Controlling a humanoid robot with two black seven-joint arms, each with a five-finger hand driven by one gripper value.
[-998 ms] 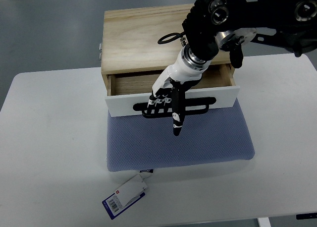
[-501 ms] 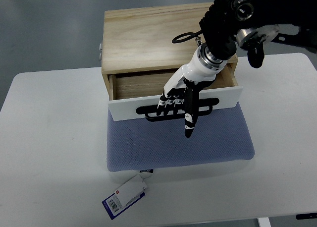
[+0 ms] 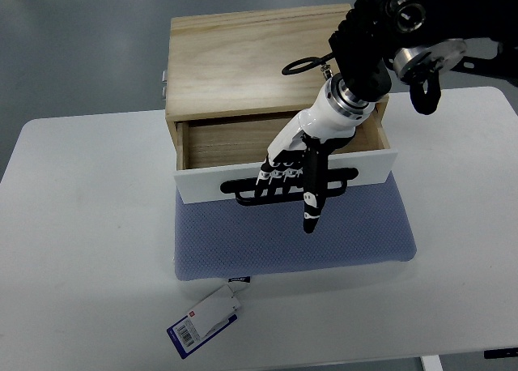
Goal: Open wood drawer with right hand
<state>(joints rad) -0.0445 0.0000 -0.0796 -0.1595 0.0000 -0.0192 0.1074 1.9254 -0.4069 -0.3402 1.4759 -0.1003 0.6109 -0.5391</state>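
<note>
A light wood box (image 3: 243, 59) stands at the back of the table. Its drawer (image 3: 227, 140) is pulled partly out, with a white front panel (image 3: 202, 186) and a black bar handle (image 3: 344, 176). My right hand (image 3: 290, 179) reaches down over the drawer from the upper right. Its fingers (image 3: 272, 175) are curled over the middle of the handle, and one finger points straight down past the panel. The inside of the drawer looks bare. My left hand does not show.
A blue-grey mat (image 3: 291, 241) lies under the drawer front. A white and blue tag (image 3: 206, 318) hangs off the mat's near edge. The white table (image 3: 81, 249) runs wide on both sides of the box.
The drawer has slid further out toward me, with my right hand still hooked on the handle. The hand and forearm have shifted right and a little nearer.
</note>
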